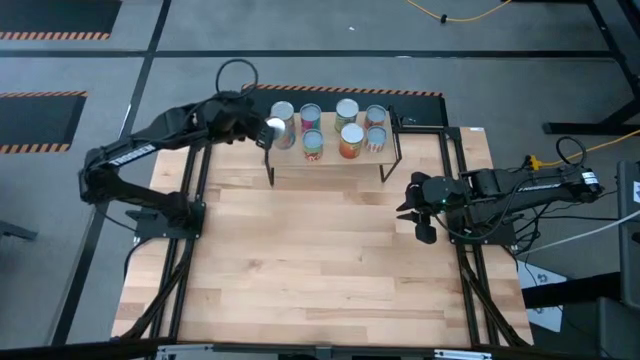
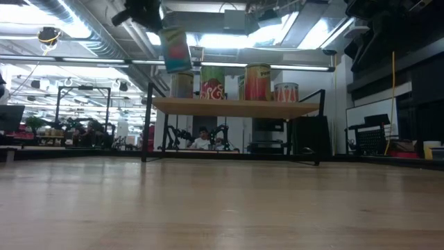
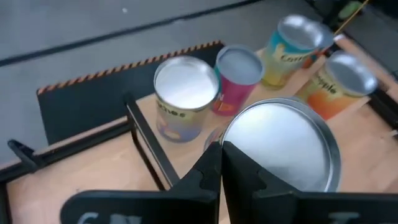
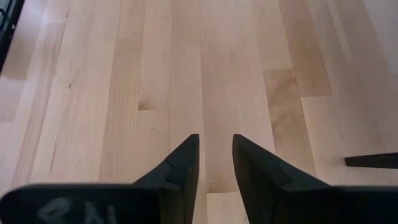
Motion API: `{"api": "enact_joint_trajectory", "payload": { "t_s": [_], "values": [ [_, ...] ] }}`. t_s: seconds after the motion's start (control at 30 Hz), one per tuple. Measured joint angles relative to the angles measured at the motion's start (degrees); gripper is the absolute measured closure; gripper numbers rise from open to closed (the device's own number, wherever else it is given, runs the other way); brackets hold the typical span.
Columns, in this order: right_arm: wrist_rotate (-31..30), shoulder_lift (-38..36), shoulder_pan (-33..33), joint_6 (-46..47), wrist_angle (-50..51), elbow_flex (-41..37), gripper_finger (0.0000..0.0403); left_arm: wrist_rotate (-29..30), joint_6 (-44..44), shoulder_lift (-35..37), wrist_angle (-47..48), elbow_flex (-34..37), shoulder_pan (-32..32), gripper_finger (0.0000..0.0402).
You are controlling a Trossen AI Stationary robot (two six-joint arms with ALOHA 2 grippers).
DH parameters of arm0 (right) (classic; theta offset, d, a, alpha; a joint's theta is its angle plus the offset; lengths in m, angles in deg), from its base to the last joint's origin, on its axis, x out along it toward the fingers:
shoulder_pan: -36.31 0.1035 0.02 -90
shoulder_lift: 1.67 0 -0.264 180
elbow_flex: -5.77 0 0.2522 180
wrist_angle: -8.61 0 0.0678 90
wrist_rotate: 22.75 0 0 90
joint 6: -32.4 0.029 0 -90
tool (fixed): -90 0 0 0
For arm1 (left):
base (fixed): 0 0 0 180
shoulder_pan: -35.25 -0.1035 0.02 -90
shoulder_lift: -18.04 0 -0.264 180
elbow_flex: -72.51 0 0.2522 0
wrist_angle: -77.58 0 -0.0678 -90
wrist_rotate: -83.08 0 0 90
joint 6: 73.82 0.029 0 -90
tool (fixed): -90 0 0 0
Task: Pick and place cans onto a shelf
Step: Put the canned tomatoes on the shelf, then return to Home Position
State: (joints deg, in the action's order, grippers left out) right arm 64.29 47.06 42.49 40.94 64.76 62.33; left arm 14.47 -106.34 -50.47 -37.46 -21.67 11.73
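From above, the left gripper [image 1: 262, 130] carries a can [image 1: 273, 128] over the shelf [image 1: 335, 160]'s left end, beside seven placed cans; released off-edge, it could fall. Low view shows it tilted, clear of the board. Left wrist: jaws pinching its rim. Right gripper [image 4: 216, 163] waits, narrowly parted, empty.

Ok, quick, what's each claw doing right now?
Left claw: shut on a can, above the shelf's left end.
Right claw: open, empty.

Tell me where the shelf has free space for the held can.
The shelf's left front corner is bare, under the can in the left gripper. The seven standing cans crowd the rest. The table before it is bare.
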Motion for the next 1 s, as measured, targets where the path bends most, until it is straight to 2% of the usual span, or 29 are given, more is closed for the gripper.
{"api": "enact_joint_trajectory", "payload": {
  "t_s": [0.23, 0.47, 0.7, 1.0],
  "values": [
    [0.00, 0.00, 0.00, -0.02, 0.00, 0.00, 0.0302, -4.62, 0.07, -5.67, 1.06, 0.00, -2.72, 0.0401],
    [0.02, 0.00, 0.00, -0.02, 0.02, 0.00, 0.0302, -5.94, 0.10, -9.97, 1.10, 0.00, -4.43, 0.0402],
    [0.01, 0.00, 0.00, -0.02, 0.02, 0.00, 0.0302, -5.90, 0.08, -10.69, 1.10, 0.00, -5.49, 0.0400],
    [0.02, 0.00, 0.00, -0.02, 0.02, 0.00, 0.0302, -5.62, 0.12, -10.66, 1.08, 0.00, -5.45, 0.0368]
  ]
}}
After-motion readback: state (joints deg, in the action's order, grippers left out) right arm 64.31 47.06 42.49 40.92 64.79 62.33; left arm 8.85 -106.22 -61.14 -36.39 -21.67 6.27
